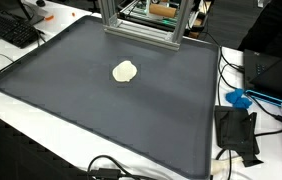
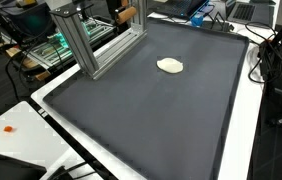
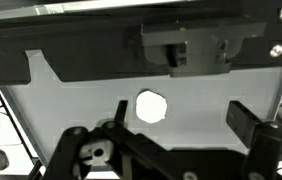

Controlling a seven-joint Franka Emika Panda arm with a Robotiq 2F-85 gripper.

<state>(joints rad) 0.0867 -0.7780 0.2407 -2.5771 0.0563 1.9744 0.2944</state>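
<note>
The tool (image 3: 179,120) shows only in the wrist view, where its jaws stand wide apart with nothing between them. It hangs over a pale lump (image 3: 152,106), which sits in the gap but touches neither jaw. In both exterior views the lump (image 1: 126,71) lies alone on the dark mat (image 1: 91,115) that covers most of the white table (image 2: 243,140). It is toward the far half of the mat, near the metal frame (image 1: 141,25) but apart from it. Judging by this, no grip is on it: the lump rests free and flat, and any lifting or carrying is not yet done. The lump is a low, rounded blob with no clear front or tip, so it points nowhere in particular. In an exterior view (image 2: 170,65) it looks a little wider than deep, though that may only be the slant of the camera, since from the wrist it seems almost round.
</note>
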